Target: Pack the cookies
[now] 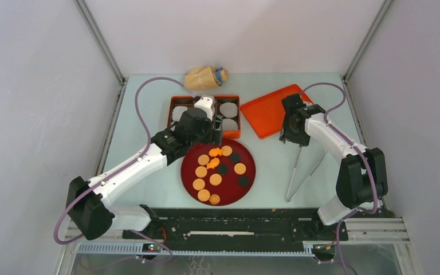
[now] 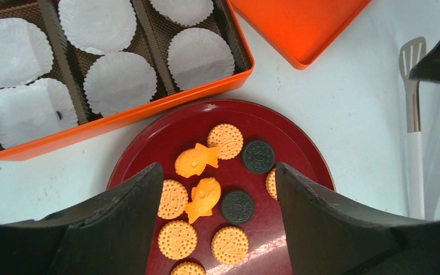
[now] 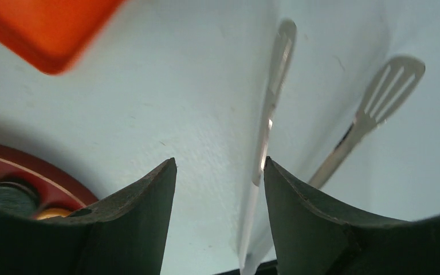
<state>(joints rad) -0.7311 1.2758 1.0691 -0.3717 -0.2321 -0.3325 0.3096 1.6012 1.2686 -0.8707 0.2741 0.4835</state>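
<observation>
Glossy red plate [image 2: 166, 137], matt embossed cookies [image 2: 225, 140] — pleated paper liners [image 2: 120, 83] — shiny metal tongs [image 2: 412, 97].

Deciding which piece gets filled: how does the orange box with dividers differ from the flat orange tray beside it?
The divided orange box has dark compartments holding white paper liners; the flat orange tray is bare inside. The box sits square-on; the tray is turned diagonally. Both are orange and rectangular, with no cookies visible in either.
</observation>
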